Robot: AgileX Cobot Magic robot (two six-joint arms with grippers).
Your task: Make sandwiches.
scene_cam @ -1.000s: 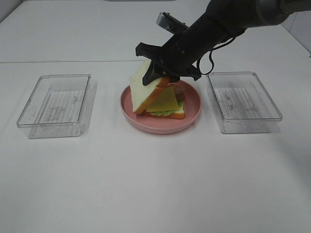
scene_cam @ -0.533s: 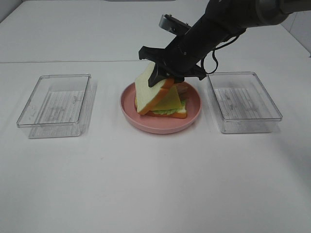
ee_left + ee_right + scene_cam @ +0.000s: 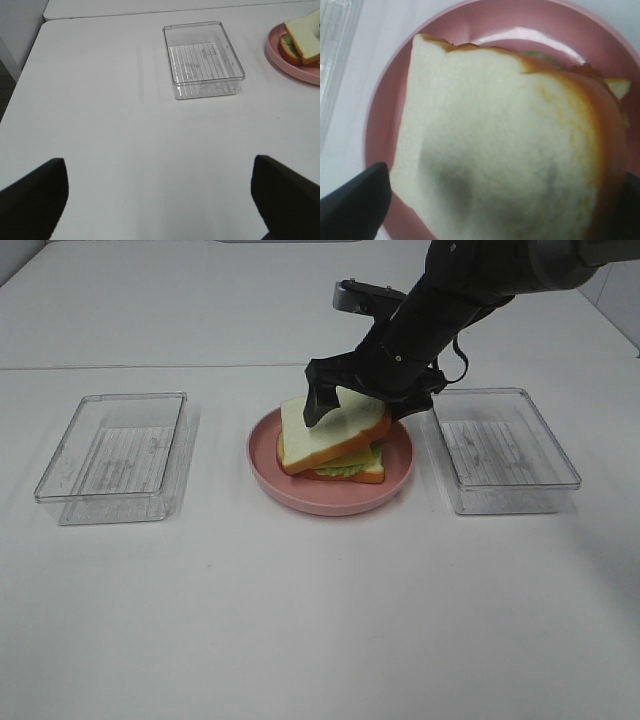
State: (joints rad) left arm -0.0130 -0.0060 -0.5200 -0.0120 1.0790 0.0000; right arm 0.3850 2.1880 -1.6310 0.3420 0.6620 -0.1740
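The sandwich point(image 3: 335, 445) lies on the round pink plate point(image 3: 300, 490) mid-table: a bottom bread slice, green lettuce and yellow cheese, with a top white slice point(image 3: 505, 145) lying slightly tilted over the stack. My right gripper point(image 3: 365, 395) hovers just above it, open, its black fingers standing wide on either side of the top slice without pinching it. In the right wrist view the top slice fills the frame, and one fingertip point(image 3: 355, 210) shows at its corner. My left gripper point(image 3: 160, 200) is open over bare table, far from the plate point(image 3: 295, 67) and holding nothing.
A clear plastic tray point(image 3: 115, 455) sits left of the plate and another point(image 3: 500, 445) right of it, both empty. The left tray point(image 3: 204, 60) also shows in the left wrist view. The table's left edge point(image 3: 30, 55) is near that arm.
The right gripper lowered the tilted top slice onto the stack, then opened its jaws. The slice now rests on the sandwich. The left arm has not moved.
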